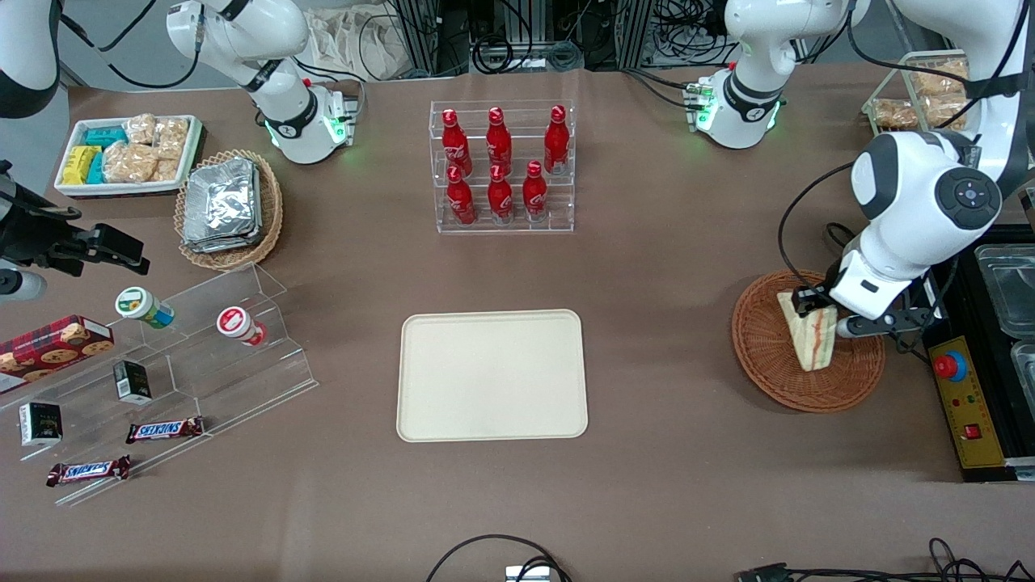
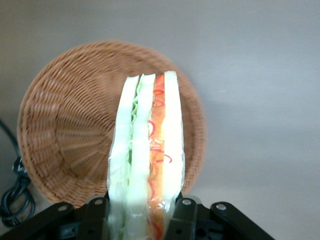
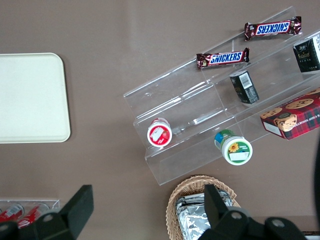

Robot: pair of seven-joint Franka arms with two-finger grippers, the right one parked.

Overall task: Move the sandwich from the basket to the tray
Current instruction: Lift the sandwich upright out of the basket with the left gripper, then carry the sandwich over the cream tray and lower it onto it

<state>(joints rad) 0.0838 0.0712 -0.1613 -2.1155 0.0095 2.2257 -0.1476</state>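
The sandwich (image 1: 813, 339) is a pale bread wedge with orange-red and green layers. It hangs over the brown wicker basket (image 1: 768, 356) at the working arm's end of the table. My left gripper (image 1: 818, 311) is shut on the sandwich's upper end and holds it lifted above the basket. In the left wrist view the sandwich (image 2: 147, 150) sits between the two black fingers (image 2: 184, 215), with the basket (image 2: 65, 130) beneath it. The cream tray (image 1: 492, 375) lies flat in the middle of the table, nearer the front camera, with nothing on it.
A clear rack of red bottles (image 1: 501, 166) stands farther from the camera than the tray. Toward the parked arm's end are a pale basket with foil packs (image 1: 228, 206), a white tub of snacks (image 1: 128, 153) and a clear stepped shelf (image 1: 162, 380). A black control box (image 1: 974, 404) lies beside the brown basket.
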